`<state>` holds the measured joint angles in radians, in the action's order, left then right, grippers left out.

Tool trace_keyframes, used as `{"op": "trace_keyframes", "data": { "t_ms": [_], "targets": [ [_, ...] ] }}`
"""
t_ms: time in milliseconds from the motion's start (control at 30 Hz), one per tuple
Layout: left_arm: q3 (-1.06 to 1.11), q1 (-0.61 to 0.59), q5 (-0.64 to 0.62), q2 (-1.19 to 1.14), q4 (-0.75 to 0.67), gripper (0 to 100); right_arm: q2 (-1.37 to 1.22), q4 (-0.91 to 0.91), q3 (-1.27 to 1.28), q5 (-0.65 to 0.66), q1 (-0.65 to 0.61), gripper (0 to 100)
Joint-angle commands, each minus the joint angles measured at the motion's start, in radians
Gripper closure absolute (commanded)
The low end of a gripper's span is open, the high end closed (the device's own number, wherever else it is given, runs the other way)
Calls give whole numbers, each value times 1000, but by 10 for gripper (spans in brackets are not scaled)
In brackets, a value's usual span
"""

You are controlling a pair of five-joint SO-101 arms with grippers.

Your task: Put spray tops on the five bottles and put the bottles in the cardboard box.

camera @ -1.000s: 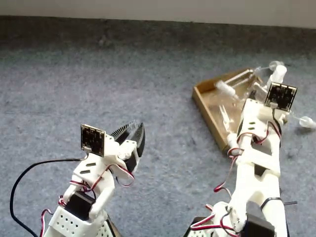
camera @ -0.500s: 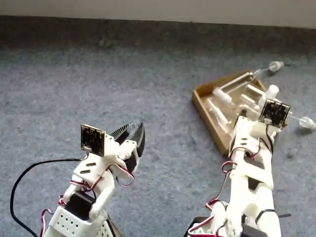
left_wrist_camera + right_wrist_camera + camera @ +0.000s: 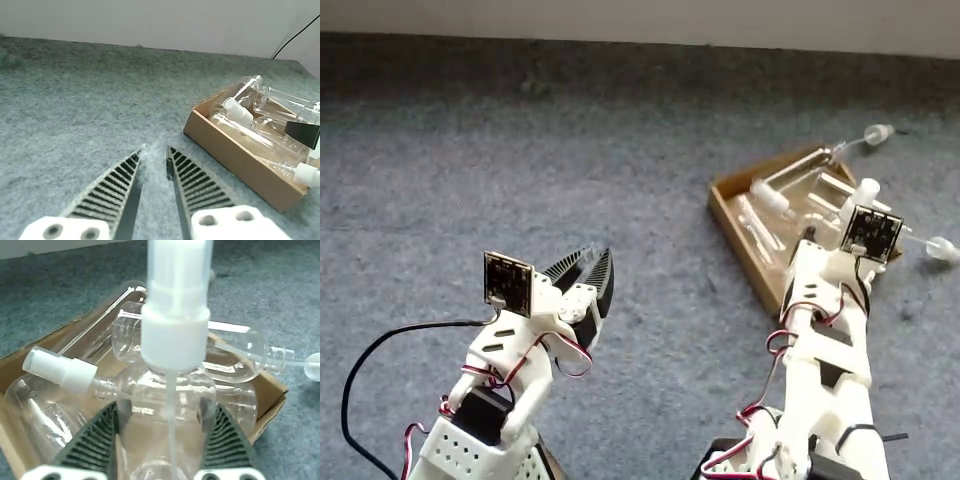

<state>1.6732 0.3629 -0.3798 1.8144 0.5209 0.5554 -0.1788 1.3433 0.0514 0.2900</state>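
Note:
My right gripper (image 3: 165, 412) is shut on a clear bottle (image 3: 167, 390) that stands upright between its fingers, a white spray top (image 3: 176, 315) on its neck. It hangs over the cardboard box (image 3: 730, 208), where the held bottle's top (image 3: 867, 192) pokes up past the wrist. In the box lie several clear bottles; one (image 3: 45, 395) carries a white spray top (image 3: 60, 371), another (image 3: 235, 347) has a bare neck. My left gripper (image 3: 156, 150) hangs well above the carpet, left of the box (image 3: 235, 155), open by a narrow gap with nothing in it.
Two loose spray tops with thin tubes lie on the grey carpet: one (image 3: 878, 133) beyond the box's far corner, one (image 3: 940, 247) to its right. A pale wall runs along the far edge. Bare carpet stretches between the two arms.
The right arm has drawn back toward its base with the bottle, from the box's far side to over its middle. The left arm has not moved.

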Motion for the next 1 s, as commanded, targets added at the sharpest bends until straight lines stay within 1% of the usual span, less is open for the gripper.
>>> {"op": "trace_keyframes", "data": {
  "t_ms": [0,133,333,500,800,867,967],
  "targets": [
    [21,-1,-6,19,5,966,-19,-15,-5,-6,4,901],
    [21,-1,-6,19,5,966,-21,-15,-5,-6,4,804],
    [21,-1,-6,19,5,966,-19,-8,-13,-6,4,789],
    [21,-1,-5,19,5,966,-19,-5,-16,-6,4,701],
    [21,-1,-5,19,5,966,-18,-4,-42,-6,7,699],
    [21,-1,-5,19,3,966,-18,48,-84,-8,7,699],
    [21,-2,-5,19,2,966,-18,234,-214,-8,5,699]
  ]
}}
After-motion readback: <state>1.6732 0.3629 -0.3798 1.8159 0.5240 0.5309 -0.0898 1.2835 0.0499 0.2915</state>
